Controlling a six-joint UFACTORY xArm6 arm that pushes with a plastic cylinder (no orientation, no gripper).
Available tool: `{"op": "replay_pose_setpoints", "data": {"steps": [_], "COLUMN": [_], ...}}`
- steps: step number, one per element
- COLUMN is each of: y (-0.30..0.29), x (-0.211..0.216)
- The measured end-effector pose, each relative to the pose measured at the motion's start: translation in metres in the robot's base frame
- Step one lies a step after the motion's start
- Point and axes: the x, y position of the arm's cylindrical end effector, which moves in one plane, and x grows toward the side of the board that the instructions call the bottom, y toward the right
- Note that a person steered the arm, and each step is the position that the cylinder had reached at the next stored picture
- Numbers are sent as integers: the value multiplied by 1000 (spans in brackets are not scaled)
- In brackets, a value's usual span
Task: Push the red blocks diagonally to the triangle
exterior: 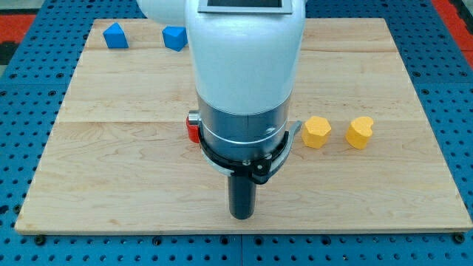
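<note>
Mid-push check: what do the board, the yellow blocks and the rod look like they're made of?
The pale board looks like unfinished or lightly sealed wood: visible grain and plank seams, matte. The yellow hexagonal block and the yellow heart-shaped block look like solid-coloured matte plastic or painted wood; I cannot tell which. The straight dark rod, ending at my tip, looks like smooth black plastic or metal with a faint sheen.

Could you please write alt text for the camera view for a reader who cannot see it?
A white robot arm fills the middle of a wooden board, my tip near the view's bottom, a red block mostly hidden behind it. Two yellow blocks sit right; two blue blocks sit top left.
</note>
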Motion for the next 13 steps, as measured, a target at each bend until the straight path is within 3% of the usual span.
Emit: {"op": "replay_pose_setpoints", "data": {"steps": [7, 9, 11, 13], "y": [12, 21, 36, 44], "x": [-3, -32, -115, -149]}}
